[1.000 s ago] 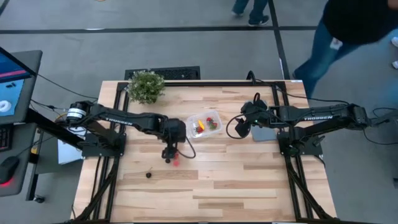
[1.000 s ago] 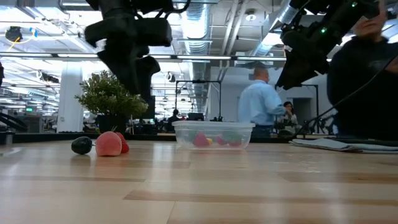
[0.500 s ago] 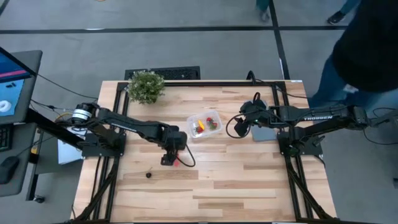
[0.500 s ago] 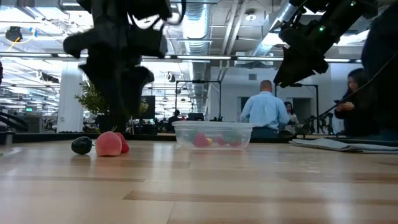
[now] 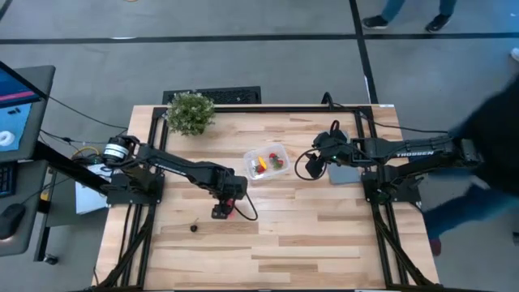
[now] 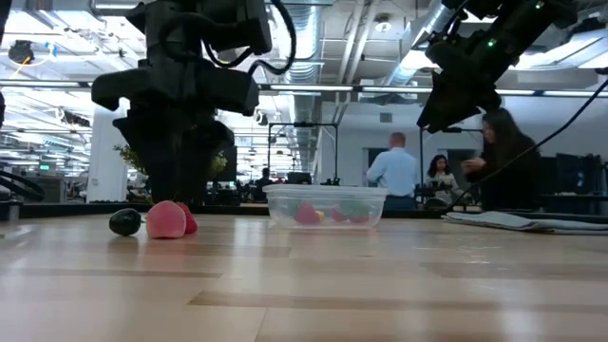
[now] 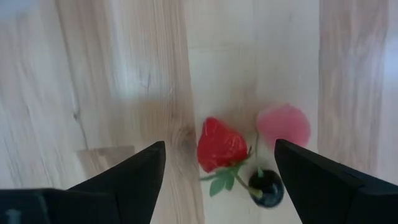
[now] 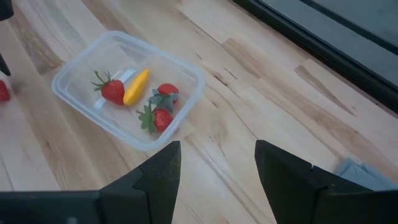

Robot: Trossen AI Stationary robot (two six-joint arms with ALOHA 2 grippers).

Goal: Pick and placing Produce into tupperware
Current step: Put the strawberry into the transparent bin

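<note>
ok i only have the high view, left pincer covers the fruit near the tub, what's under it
Observer: A red strawberry with a green top lies between the open left pincer fingers, untouched.
Operator: anything next to it
Observer: A pale pink round piece and a dark berry sit close beside it.
Operator: and what's in the tub so far
Observer: The tupperware holds three strawberries and one yellow-orange piece, seen from the right wrist; the right pincer hangs open above the table beside it.
</note>
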